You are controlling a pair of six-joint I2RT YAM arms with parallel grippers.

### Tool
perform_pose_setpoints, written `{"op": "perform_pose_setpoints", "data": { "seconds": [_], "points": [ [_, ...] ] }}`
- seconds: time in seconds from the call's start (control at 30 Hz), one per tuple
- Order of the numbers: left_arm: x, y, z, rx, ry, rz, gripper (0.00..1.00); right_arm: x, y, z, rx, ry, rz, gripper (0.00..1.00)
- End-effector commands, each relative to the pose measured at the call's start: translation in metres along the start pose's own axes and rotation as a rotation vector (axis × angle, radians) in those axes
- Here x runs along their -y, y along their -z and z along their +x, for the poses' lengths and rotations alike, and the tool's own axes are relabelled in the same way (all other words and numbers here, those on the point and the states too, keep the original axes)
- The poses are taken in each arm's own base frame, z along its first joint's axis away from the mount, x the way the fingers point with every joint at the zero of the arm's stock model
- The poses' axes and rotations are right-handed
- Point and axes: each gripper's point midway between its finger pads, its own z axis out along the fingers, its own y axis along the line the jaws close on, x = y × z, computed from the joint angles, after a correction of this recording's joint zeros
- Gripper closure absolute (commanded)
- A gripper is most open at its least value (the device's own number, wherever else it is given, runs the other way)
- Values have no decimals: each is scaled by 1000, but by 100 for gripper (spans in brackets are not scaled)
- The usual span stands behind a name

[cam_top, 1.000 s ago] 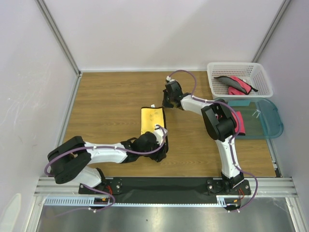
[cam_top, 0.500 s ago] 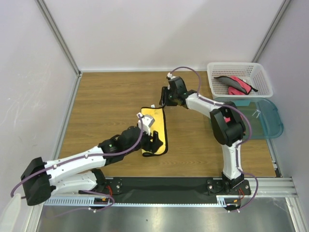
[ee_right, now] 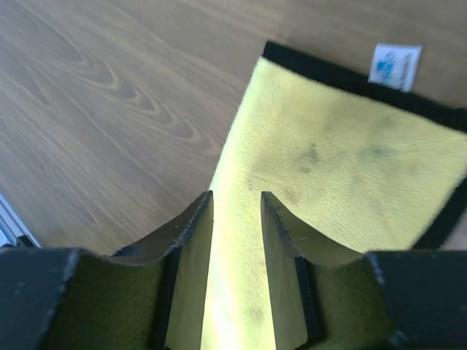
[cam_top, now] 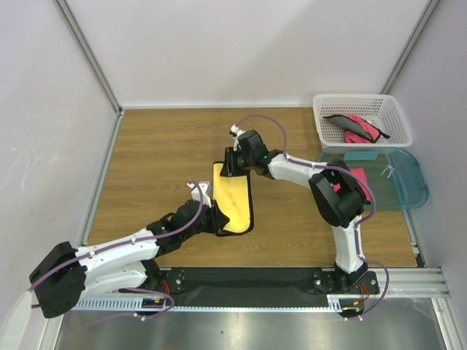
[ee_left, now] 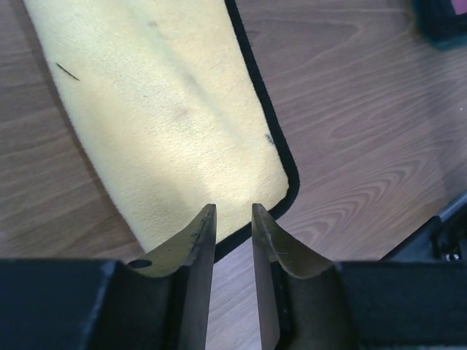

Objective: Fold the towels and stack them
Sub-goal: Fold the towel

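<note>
Wood-grain table (cam_top: 160,160) fills a white-walled cell, with both arms reaching in from its near edge.

Closest in, the left end effector (ee_left: 233,216) sits low at the near end of the yellow towel (cam_top: 235,198). Its jaws stand only narrowly apart and nothing is visibly pinched; the black-edged rounded corner lies just beyond the tips. The towel itself lies flat near the table's centre as a long strip, apparently folded once, black edging along its right side.

At the far end, the right end effector (ee_right: 236,200) hovers over the towel's left edge near the small white label (ee_right: 395,67). Its jaws are also narrow, with yellow cloth showing through the gap and none clearly gripped.

Farther right, a pink-red towel (cam_top: 359,177) lies in the teal tub (cam_top: 405,175), and more pink-red towels (cam_top: 356,128) wait in the white basket (cam_top: 394,109).

The likely trouble is in the pick-up:
- With jaws this narrow, either end effector could catch only the top layer, and the fold would peel open.
- It could also miss the thin edge altogether and merely push the cloth along the wood.
- If one end lifts before the other, the strip will probably skew and the next fold land crooked.
</note>
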Motion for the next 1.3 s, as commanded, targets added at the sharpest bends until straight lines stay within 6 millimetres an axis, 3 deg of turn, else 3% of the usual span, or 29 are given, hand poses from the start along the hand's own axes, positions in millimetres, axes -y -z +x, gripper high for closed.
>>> {"op": "perform_pose_setpoints", "data": {
  "seconds": [0.0,0.2,0.37,0.5,0.63,0.77,0.83,0.93,1.07,1.2,1.27],
  "points": [
    [12,-7,-3,5,63,59,69,-8,-18,3,-13,-20,-53,63],
    [-3,-10,31,-127,64,15,72,-2,-31,8,-28,-31,-43,64],
    [-13,-9,46,-159,73,17,74,6,-38,12,-34,-32,-15,65],
    [-29,-7,75,-223,91,33,75,16,-43,16,-42,-37,13,65],
    [-31,-10,85,-281,49,48,76,21,-45,17,-46,-41,25,65],
    [-29,-14,87,-312,21,50,77,15,-37,12,-40,-34,13,65],
    [-25,-15,77,-289,8,48,77,11,-31,9,-38,-13,12,65],
    [-38,-13,67,-262,9,-55,77,0,-14,0,-26,32,6,65],
    [-56,0,67,-275,32,-172,77,-7,9,-4,-11,65,8,64],
    [-68,7,60,-234,60,-250,77,-12,25,14,-40,73,-2,64],
    [-75,12,61,-234,70,-290,77,-12,31,32,-71,76,-2,64]
  ]
}}
